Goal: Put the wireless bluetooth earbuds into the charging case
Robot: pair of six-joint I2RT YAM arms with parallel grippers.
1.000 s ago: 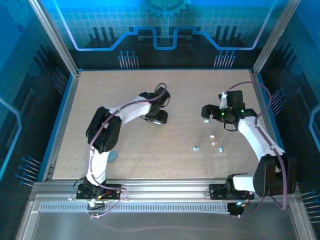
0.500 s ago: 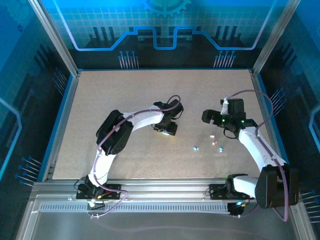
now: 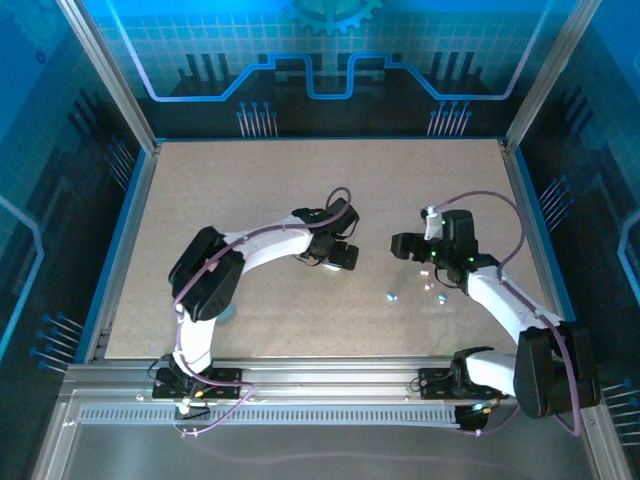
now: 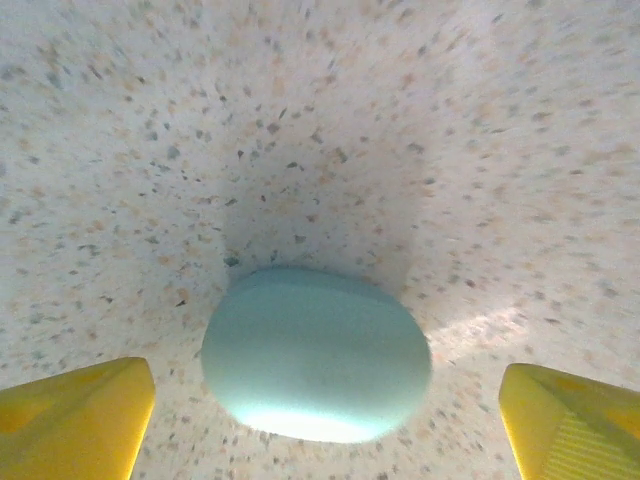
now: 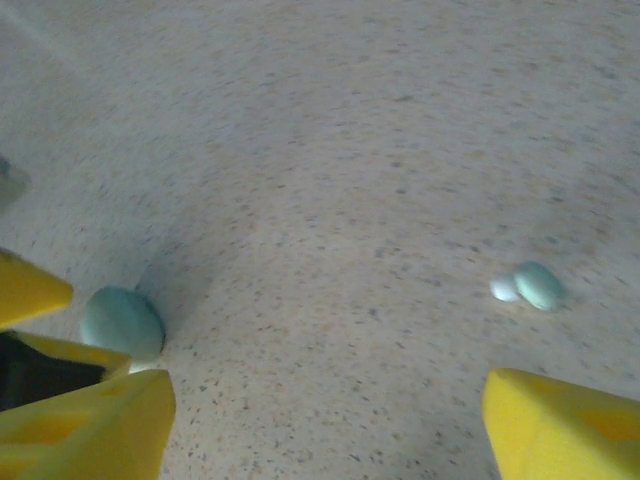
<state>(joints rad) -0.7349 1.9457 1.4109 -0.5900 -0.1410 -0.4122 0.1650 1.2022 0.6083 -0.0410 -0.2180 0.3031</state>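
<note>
wireless bluetooth earbuds (image 3: 392, 296) lie loose on the table (image 3: 250, 180), two counted from the right wrist: a pale blue bud (image 5: 539, 285) and a whitish bud (image 5: 504, 289) touching each other. one closed pale blue case (image 4: 316, 352) sits between the left gripper's (image 4: 327, 400) spread fingers, untouched.

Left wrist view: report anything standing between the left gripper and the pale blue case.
Nothing visible does. The pale blue case lies on the speckled table, right between the left gripper's open yellow fingers, with table showing between it and each finger.
</note>
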